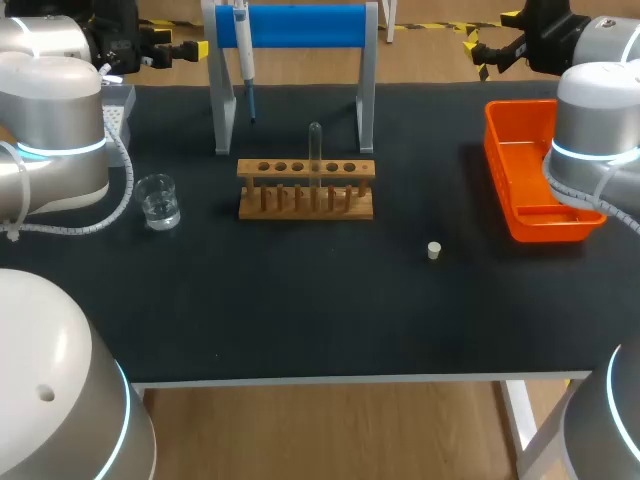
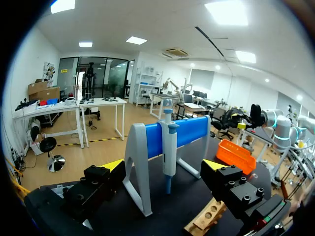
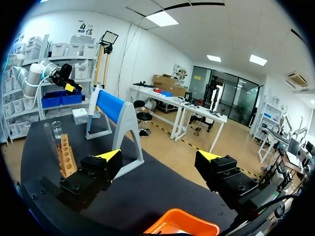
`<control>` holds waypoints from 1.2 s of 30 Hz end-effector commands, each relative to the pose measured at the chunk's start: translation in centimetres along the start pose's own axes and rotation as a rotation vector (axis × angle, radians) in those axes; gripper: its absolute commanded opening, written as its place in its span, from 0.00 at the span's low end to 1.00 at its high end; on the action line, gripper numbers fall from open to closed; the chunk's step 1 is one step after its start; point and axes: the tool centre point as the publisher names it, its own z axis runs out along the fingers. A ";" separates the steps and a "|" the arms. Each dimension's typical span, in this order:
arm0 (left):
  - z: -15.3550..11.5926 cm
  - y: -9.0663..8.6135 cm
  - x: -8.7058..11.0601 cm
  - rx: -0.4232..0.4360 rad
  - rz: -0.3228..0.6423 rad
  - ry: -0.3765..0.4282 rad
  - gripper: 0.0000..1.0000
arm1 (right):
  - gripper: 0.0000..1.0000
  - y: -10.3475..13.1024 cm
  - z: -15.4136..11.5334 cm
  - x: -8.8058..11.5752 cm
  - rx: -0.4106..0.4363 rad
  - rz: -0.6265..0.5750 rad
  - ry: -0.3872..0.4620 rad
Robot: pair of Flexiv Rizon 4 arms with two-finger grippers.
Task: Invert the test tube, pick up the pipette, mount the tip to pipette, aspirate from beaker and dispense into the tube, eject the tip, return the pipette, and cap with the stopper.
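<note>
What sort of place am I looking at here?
Probably a laboratory workbench: a test tube stands in a wooden rack, a pipette hangs on a blue stand, and a glass beaker sits beside the rack.

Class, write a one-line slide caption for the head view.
Clear glass test tube in wooden rack, blue-white pipette on grey-blue stand, cream stopper lying apart.

Orange bin (image 1: pixel 540 226), wooden rack (image 1: pixel 300 211)
</note>
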 end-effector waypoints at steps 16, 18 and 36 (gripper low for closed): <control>0.0 0.0 0.0 0.002 0.000 0.000 1.00 | 1.00 -3.8 -6.0 7.6 -0.009 -0.011 0.173; 0.0 0.0 0.0 0.002 0.000 0.000 1.00 | 1.00 -4.9 -7.0 9.3 -0.016 -0.007 0.213; 0.0 0.0 0.0 0.002 0.000 0.000 1.00 | 1.00 -8.3 -10.3 21.8 -0.186 0.004 0.430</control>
